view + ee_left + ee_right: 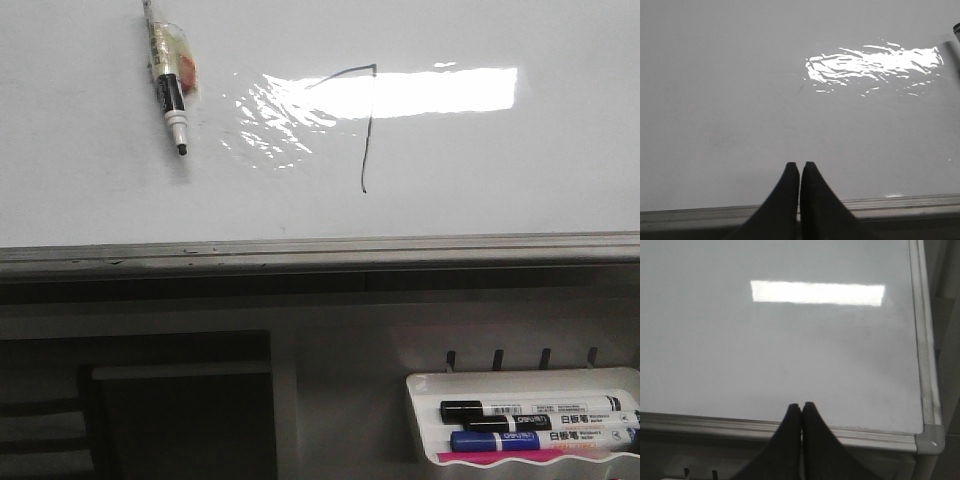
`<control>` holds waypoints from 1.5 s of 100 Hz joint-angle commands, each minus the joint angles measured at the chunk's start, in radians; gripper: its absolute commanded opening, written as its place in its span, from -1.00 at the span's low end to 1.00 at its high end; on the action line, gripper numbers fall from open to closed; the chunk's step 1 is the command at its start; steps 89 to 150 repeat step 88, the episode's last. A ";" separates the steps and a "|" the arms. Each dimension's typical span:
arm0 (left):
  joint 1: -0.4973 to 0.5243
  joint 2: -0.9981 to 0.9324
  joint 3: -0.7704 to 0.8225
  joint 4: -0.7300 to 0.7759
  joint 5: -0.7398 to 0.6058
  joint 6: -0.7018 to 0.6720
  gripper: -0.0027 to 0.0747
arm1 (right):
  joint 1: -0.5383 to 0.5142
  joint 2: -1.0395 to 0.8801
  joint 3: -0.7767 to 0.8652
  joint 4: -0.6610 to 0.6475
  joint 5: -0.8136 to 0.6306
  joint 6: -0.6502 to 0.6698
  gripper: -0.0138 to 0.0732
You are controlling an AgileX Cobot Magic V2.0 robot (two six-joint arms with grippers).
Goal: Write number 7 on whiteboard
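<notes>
The whiteboard [90,150] fills the upper front view, glossy white with a grey metal lower edge. A thin dark number 7 [365,130] is drawn on it right of the middle, with a short slanted top stroke and a long stem. A black-tipped marker [170,90] wrapped in clear tape hangs on the board at the upper left, tip down. My left gripper [800,165] is shut and empty over the board's lower edge. My right gripper [801,406] is shut and empty near the board's lower right corner [929,437]. Neither gripper shows in the front view.
A white marker tray [420,400] at the lower right holds a black marker [530,410], a blue marker [540,438] and a pink item [520,457]. Bright glare patches lie on the board [430,92]. A dark opening lies below the board at the left [180,410].
</notes>
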 commanded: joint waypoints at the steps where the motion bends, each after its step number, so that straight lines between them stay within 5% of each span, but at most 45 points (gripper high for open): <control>1: -0.008 -0.030 0.035 -0.005 -0.070 -0.012 -0.98 | 0.034 -0.061 0.030 -0.058 -0.112 0.018 -0.83; 25: -0.008 -0.030 0.035 -0.005 -0.070 -0.012 -0.98 | 0.051 -0.102 0.061 -0.062 -0.008 0.003 -0.83; 150: -0.008 -0.030 0.035 -0.005 -0.070 -0.012 -0.98 | 0.051 -0.101 0.061 -0.061 -0.008 0.003 -0.83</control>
